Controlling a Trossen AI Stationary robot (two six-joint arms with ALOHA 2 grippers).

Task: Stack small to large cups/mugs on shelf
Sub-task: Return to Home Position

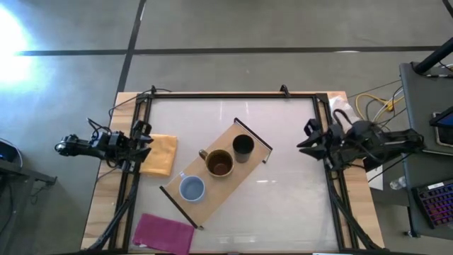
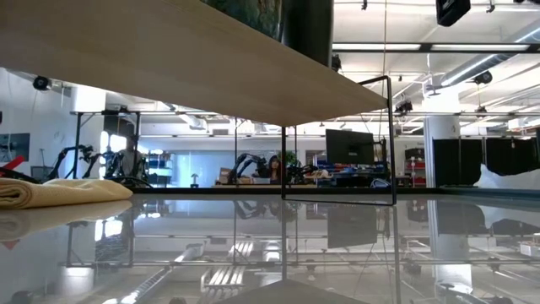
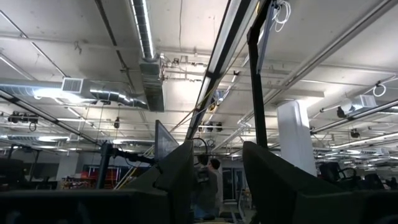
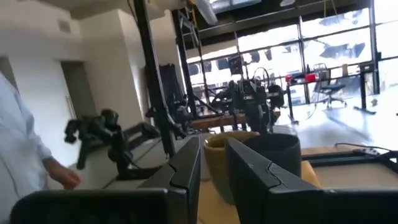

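In the high view the light-wood shelf (image 1: 233,139) lies slantwise mid-table. Three vessels stand on it in a row: the light blue-grey mug (image 1: 191,188) at its near-left end, the mustard-brown mug (image 1: 219,163) in the middle and the black cup (image 1: 243,146) toward its far-right end. My left gripper (image 1: 146,136) waits at the table's left edge, over the orange cloth's edge, fingers apart (image 3: 217,149). My right gripper (image 1: 306,138) is moving at the right edge, facing the mustard-brown mug (image 4: 217,165) and black cup (image 4: 273,152), with a narrow gap between its fingers (image 4: 212,142). Neither gripper holds anything.
An orange cloth (image 1: 161,154) lies left of the shelf, and a magenta cloth (image 1: 164,231) lies at the near edge. A black frame (image 1: 233,95) borders the table. A person's sleeve (image 4: 18,149) and hand (image 4: 62,177) show beyond the table. Bare tabletop lies right of the shelf.
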